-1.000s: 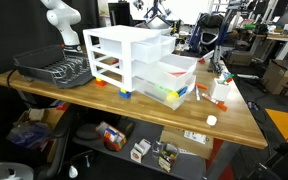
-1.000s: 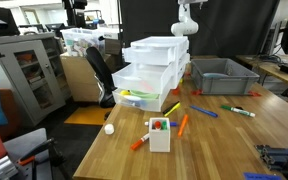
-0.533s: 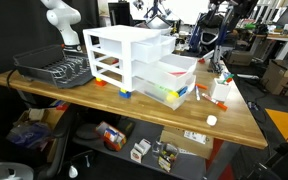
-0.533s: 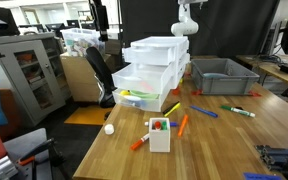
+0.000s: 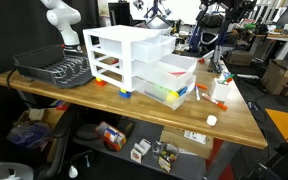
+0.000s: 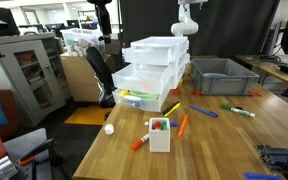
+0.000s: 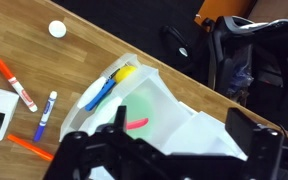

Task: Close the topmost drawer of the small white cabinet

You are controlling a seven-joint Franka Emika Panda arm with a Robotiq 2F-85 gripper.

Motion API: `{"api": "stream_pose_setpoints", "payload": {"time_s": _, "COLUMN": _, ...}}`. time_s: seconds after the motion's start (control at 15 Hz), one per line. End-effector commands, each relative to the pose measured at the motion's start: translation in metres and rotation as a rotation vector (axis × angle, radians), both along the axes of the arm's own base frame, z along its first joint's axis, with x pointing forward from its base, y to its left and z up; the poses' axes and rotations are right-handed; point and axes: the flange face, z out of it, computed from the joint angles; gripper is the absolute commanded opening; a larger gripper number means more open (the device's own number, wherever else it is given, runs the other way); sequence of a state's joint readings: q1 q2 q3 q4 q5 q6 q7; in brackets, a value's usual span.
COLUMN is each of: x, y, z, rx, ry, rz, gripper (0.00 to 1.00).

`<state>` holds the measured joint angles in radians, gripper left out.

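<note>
The topmost drawer [image 5: 156, 44] is a shallow tray of milky, translucent white plastic. It is drawn partway out of the small white cabinet [image 5: 111, 58], a boxy moulded frame with open sides that stands on the wooden surface [image 5: 239, 122]. From the opposite side, in an exterior view, the same drawer [image 6: 154, 46] juts from the top of the unit [image 6: 176, 70], and nothing coloured shows through its walls.

Under it the middle drawer [image 5: 180, 68] sticks out further. The lowest drawer [image 5: 168, 91] shows yellow-green and blue through its cloudy front. In the wrist view I look down into that lowest drawer [image 7: 134, 95], where yellow and blue pieces lie on the pale floor.

My hand [image 7: 182, 128] hangs above the cabinet. Its dark, angular fingers [image 7: 109, 142] are spread wide and grip nothing.

Beside the cabinet sits a black wire dish rack [image 5: 52, 70]. In an exterior view a grey plastic bin [image 6: 220, 75] stands behind it. Slim markers [image 6: 184, 124], a small white box [image 6: 159, 134] and a little white ball [image 6: 109, 128] lie on the smooth planks out in front.
</note>
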<state>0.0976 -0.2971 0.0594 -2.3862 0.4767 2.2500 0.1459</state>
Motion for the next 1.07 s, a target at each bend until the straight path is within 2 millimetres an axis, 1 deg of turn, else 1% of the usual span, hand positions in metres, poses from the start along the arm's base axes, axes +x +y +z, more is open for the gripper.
{"api": "stream_pose_setpoints", "payload": {"time_s": 0.0, "x": 0.000, "y": 0.000, "z": 0.001, "rx": 0.000, "ry": 0.001, "rz": 0.000, "gripper": 1.00}}
{"api": "stream_pose_setpoints", "payload": {"time_s": 0.13, "x": 0.005, "y": 0.000, "z": -0.003, "rx": 0.055, "ry": 0.006, "rz": -0.048, "gripper": 1.00}}
{"api": "stream_pose_setpoints", "payload": {"time_s": 0.33, "x": 0.009, "y": -0.007, "z": -0.018, "rx": 0.145, "ry": -0.008, "rz": -0.144, "gripper": 1.00}}
{"api": "stream_pose_setpoints", "payload": {"time_s": 0.6, "x": 0.012, "y": -0.015, "z": -0.053, "rx": 0.281, "ry": -0.047, "rz": -0.297, "gripper": 1.00}}
{"api": "stream_pose_setpoints", "payload": {"time_s": 0.67, "x": 0.013, "y": -0.017, "z": -0.061, "rx": 0.310, "ry": -0.061, "rz": -0.331, "gripper": 0.93}}
{"api": "stream_pose_setpoints", "payload": {"time_s": 0.73, "x": 0.015, "y": -0.019, "z": -0.066, "rx": 0.331, "ry": -0.079, "rz": -0.357, "gripper": 0.74}}
{"api": "stream_pose_setpoints", "payload": {"time_s": 1.0, "x": 0.021, "y": -0.020, "z": -0.079, "rx": 0.383, "ry": -0.132, "rz": -0.423, "gripper": 0.45}}
